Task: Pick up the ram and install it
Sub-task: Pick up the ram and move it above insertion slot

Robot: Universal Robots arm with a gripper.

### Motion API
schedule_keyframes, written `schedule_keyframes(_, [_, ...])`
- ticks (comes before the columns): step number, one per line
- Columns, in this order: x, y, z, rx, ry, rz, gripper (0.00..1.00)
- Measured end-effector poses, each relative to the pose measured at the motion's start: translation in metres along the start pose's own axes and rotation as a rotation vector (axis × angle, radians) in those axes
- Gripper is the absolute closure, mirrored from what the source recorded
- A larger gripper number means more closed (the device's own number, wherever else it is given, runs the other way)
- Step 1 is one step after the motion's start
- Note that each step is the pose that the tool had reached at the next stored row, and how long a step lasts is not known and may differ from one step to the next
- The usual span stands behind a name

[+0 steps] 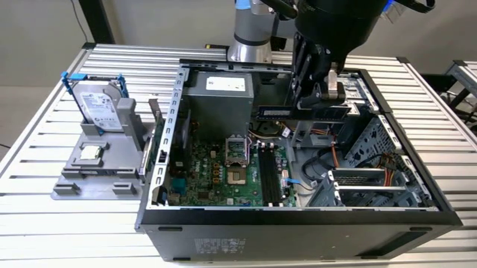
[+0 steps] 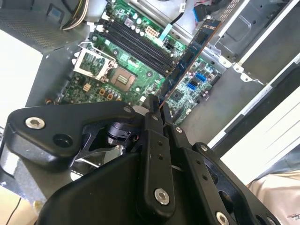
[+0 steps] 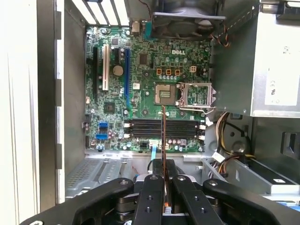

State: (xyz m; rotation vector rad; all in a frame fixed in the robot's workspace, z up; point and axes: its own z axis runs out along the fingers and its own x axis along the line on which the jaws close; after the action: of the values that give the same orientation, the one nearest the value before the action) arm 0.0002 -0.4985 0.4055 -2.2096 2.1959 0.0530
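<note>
Jaws pinching ram [image 2: 187, 58] near its middle | ram appearing long, thin, dark chips along its face, edge-on in first wrist view | pinched middle hiding between jaws

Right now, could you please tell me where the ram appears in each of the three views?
Exterior view: the ram is a level stick in the gripper, over the open case.
Second wrist view: the ram slants out from the gripper, over the motherboard.
First wrist view: the ram is edge-on, a thin line crossing the memory slots.
Shared landmark: the black memory slots, in all three.
</note>
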Motion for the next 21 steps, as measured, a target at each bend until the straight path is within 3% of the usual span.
schedule_keyframes(12, [-0.0271,-0.0003,0.0012,-0.0001,0.0000,0.000,1.00])
schedule_keyframes(16, [-0.0320,-0.0004,0.0014,0.0000,0.0000,0.000,1.00])
schedule_keyframes(21, [-0.0323,-0.0004,0.0014,0.0000,-0.0001,0.000,1.00])
